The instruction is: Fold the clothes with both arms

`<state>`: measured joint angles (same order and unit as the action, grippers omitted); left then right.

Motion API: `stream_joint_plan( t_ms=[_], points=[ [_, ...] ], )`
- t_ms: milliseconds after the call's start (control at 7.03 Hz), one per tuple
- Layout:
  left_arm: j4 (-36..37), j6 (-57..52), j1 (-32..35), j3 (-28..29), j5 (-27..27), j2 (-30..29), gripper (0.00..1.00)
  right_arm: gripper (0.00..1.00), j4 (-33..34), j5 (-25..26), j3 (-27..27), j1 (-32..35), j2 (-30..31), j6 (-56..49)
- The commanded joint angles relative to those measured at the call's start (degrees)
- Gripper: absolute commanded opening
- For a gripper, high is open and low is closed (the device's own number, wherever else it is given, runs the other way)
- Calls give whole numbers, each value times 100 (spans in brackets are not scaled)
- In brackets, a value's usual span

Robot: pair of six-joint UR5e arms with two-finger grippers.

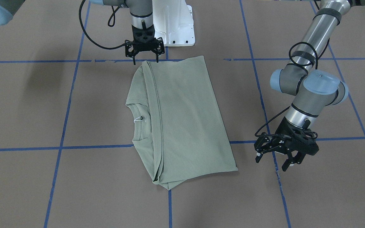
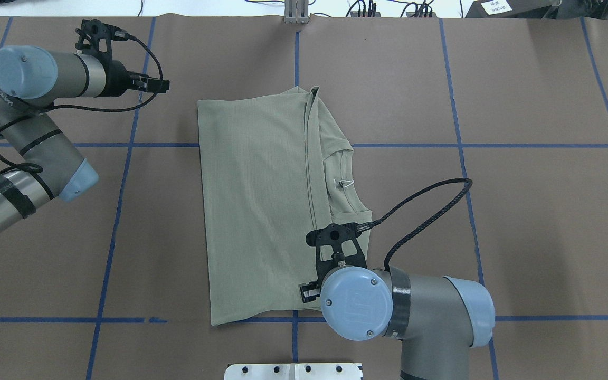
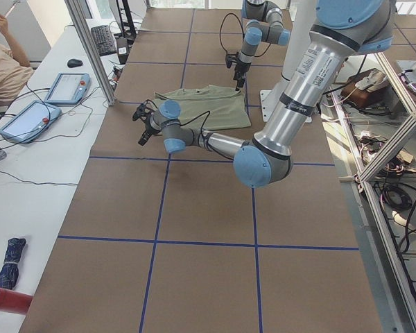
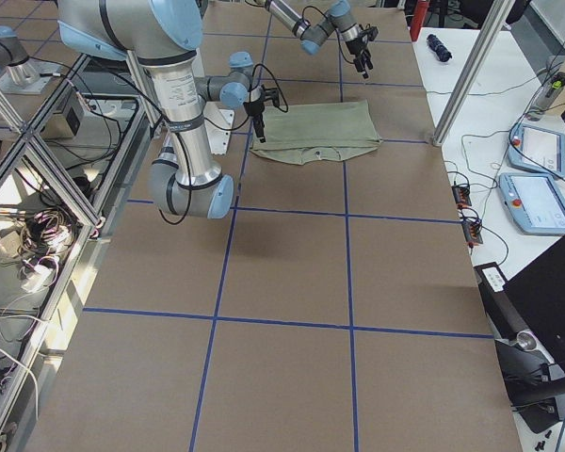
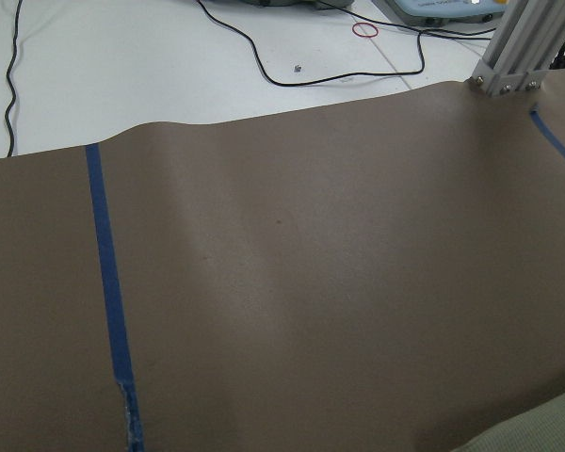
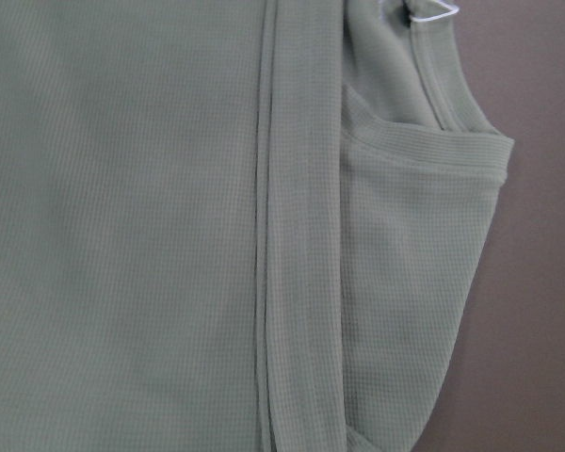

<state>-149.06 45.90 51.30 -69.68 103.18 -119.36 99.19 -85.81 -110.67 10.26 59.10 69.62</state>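
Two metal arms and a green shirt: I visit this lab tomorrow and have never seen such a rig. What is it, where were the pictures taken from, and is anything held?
It is a two-armed robot, and each arm ends in a two-finger claw. One picture faces the robot, one looks over its shoulders, two are side views, and two come from wrist cameras. On the brown, blue-taped table lies a sage-green shirt, partly folded. The right claw hangs open at the shirt's edge nearest the white base. The left claw is open beside the shirt. Neither holds anything.
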Motion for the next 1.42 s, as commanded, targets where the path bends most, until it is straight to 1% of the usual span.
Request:
stream_joint_plan(
  t_ms=[0,142,285,569,711,854,996,1281],
  points=[
    [0,6,-6,-2,0,0,100,79,4,-76,561,-68,-265,-493],
    [0,6,-24,-10,0,0,100,56,65,-77,547,-68,-267,-667],
    [0,15,-41,-2,0,0,100,46,187,-77,512,-77,-276,-764],
    [0,208,-77,-10,0,0,100,33,197,-77,494,-68,-258,-765],
    [0,209,-94,-2,0,0,100,31,197,-68,494,-68,-232,-774],
    [0,209,-103,-2,0,0,100,19,197,-59,494,-86,-241,-765],
    [0,209,-103,-2,0,0,100,0,197,-50,485,-95,-258,-722],
    [0,209,-103,-2,0,0,100,0,197,-59,415,-51,-197,-712]
  ],
)
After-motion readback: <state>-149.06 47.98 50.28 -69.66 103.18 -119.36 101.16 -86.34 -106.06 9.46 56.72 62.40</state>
